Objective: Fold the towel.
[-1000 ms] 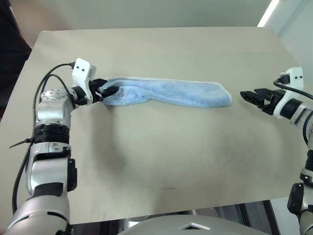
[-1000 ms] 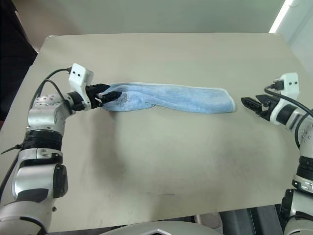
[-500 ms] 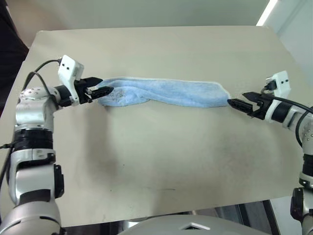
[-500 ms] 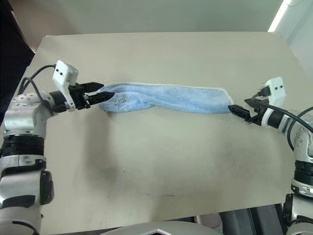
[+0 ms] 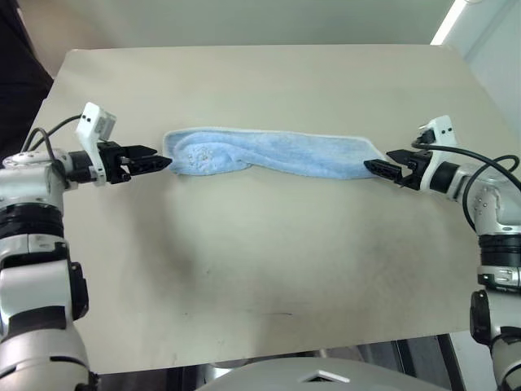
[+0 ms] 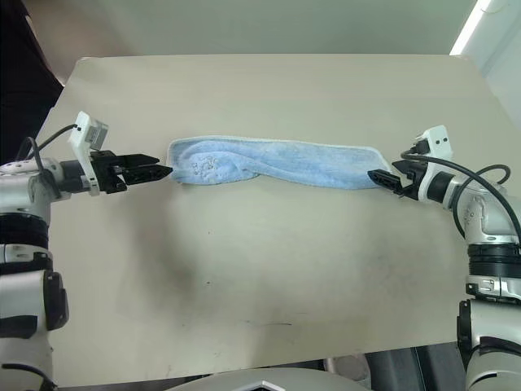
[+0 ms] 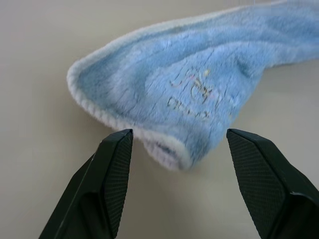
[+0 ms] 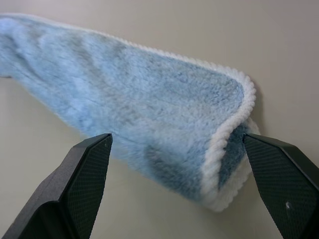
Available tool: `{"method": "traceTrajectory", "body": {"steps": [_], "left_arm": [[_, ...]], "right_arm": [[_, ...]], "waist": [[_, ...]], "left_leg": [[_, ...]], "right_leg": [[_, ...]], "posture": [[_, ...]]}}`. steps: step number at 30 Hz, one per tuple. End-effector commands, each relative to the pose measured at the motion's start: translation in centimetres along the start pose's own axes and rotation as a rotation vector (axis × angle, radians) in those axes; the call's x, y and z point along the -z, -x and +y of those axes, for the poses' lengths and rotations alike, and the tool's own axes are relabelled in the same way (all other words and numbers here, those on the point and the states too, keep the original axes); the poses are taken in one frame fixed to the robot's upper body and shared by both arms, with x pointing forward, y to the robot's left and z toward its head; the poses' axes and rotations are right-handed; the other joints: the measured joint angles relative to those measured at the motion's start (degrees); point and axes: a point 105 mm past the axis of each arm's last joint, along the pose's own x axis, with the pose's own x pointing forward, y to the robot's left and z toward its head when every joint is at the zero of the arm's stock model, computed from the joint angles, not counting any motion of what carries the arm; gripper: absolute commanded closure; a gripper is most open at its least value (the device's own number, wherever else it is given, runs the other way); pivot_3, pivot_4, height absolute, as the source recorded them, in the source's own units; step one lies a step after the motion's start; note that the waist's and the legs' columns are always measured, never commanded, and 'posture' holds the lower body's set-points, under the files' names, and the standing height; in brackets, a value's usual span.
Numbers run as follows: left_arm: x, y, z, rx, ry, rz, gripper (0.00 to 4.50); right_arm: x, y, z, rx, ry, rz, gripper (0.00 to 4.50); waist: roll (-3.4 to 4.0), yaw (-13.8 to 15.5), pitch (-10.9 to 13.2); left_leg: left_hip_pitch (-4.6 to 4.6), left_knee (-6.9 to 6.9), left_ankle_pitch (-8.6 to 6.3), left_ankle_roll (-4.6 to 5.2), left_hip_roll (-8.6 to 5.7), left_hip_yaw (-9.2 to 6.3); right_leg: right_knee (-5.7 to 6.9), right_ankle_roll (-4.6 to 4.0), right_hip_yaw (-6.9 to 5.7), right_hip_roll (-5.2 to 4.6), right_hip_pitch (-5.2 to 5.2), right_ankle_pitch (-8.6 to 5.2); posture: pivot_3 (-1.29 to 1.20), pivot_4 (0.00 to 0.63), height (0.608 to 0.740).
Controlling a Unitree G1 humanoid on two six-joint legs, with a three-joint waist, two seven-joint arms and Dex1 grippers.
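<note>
A: Where's the towel [image 5: 273, 153] sitting?

B: Center of the frame, slightly above the middle, lying as a long narrow band across the table [image 5: 269, 269], already doubled lengthwise. The embroidered mark sits near its left end.

A: And the grippers?

B: The left gripper [image 5: 155, 160] is at mid-left, just beside the towel's left end, jaws parted and holding nothing. The right gripper [image 5: 379, 169] is at mid-right with its tips at the towel's right end, jaws spread wide, also empty; whether the tips touch the cloth I can't tell.

A: What could go wrong from here?

B: In my judgement, 2 things. On the right, the end is 2 layers with the edging curled apart; a close from this low angle might catch only the upper layer, so the fold opens when lifted. On the left, the end is rounded and rolled under, so the fingers [image 7: 112, 164] could push it along the table instead of straddling it.

A: Room to move?

B: Plenty. Bare tabletop fills the lower half and the upper band of the frame. The towel is well apart from every table edge, though the right gripper's arm works near the right edge.
</note>
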Motion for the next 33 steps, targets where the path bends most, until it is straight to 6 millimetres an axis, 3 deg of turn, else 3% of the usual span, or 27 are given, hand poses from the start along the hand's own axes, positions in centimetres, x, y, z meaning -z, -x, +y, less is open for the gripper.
{"method": "traceTrajectory", "body": {"steps": [1, 7, 12, 17, 26, 33], "left_arm": [[-0.1, -0.4, -0.3, 0.026, 0.068, -0.009, 1.26], [1.6, -0.7, 0.1, 0.010, 0.079, 0.061, 1.26], [1.5, -0.7, 0.4, -0.006, 0.079, 0.060, 1.26], [1.4, -0.7, 0.8, -0.030, 0.056, 0.067, 1.26], [1.6, -1.1, 1.0, -0.057, 0.020, 0.085, 1.26], [1.9, -1.2, 1.1, -0.060, 0.001, 0.101, 1.26]], "right_arm": [[-1.2, 0.1, -0.1, -0.003, 0.039, -0.036, 0.09], [-1.0, 0.0, -0.1, 0.000, 0.035, -0.042, 0.09], [-0.6, -0.2, 0.3, -0.014, 0.011, -0.046, 0.09], [-0.4, -0.5, 0.4, -0.020, -0.027, -0.056, 1.24], [0.7, 0.3, -0.5, 0.013, -0.078, -0.036, 4.41], [0.9, 1.0, -1.6, 0.063, -0.091, -0.040, 4.46]], "waist": [[0.00, -0.1, 0.0], [0.00, -0.3, 0.0], [0.00, -0.3, 0.0], [0.00, -0.3, 0.0], [0.00, -0.2, 0.0], [0.00, -0.2, 0.0]], "left_leg": [[0.00, 0.00, 0.00, 0.00, 0.00, 0.00], [-0.01, -0.05, 0.00, -0.01, 0.01, 0.02], [-0.01, -0.03, 0.01, -0.01, 0.01, 0.02], [-0.01, -0.03, 0.01, -0.01, 0.01, 0.02], [-0.01, -0.04, 0.01, -0.01, 0.01, 0.02], [0.00, -0.04, 0.01, -0.01, 0.01, 0.02]], "right_leg": [[0.00, 0.00, 0.00, 0.00, 0.00, 0.00], [-0.02, 0.00, 0.02, 0.01, -0.04, 0.00], [0.00, 0.00, 0.02, 0.01, -0.04, 0.00], [-0.01, 0.00, 0.02, 0.01, -0.04, 0.00], [-0.02, 0.00, 0.02, 0.01, -0.04, 0.00], [0.01, 0.00, 0.03, 0.01, -0.03, 0.00]], "posture": [[0.00, 0.150, 0.740], [0.00, 0.150, 0.740], [0.00, 0.150, 0.740], [0.00, 0.150, 0.740], [0.00, 0.150, 0.740], [0.00, 0.150, 0.740]]}}
